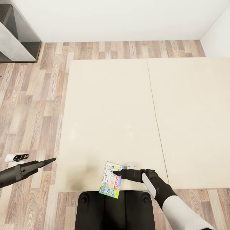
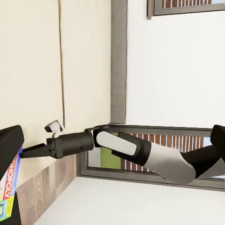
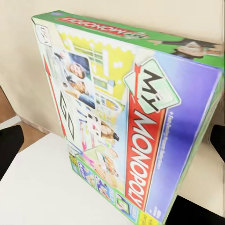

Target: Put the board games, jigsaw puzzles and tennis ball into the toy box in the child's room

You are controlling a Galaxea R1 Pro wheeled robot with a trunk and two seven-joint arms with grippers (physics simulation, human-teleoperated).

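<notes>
Board game [image 3: 126, 126]: flat box with green edges, cover printed "MY MONOPOLY" in white on a red diagonal band; "MONOPOLY" repeats on the green side panel. The cover also carries small photographs of faces and a purple field. In the left wrist view the same box [image 2: 8, 187] shows part of its cover, the word "MONOPOLY" readable.

Location: the box [image 1: 111, 180] lies at the near edge of the bed [image 1: 95, 121], partly overhanging it above the robot's dark base [image 1: 115, 209].

Right pincer [image 1: 117, 173]: its dark tips rest over the box cover. Whether they grip the box or how far apart they stand cannot be told. In the left wrist view the same pincer [image 2: 29, 151] extends level beside the bed cover.

Left pincer [image 1: 51, 160]: hangs over the plank floor [image 1: 32, 95], well apart from the box, tapering to a narrow point, its fingers wide apart, holding nothing.

Surroundings: beige bed cover with one seam; grey shelf unit [image 1: 16, 35] at the far corner; white walls; brick behind a grey-framed window [image 2: 154, 140].
</notes>
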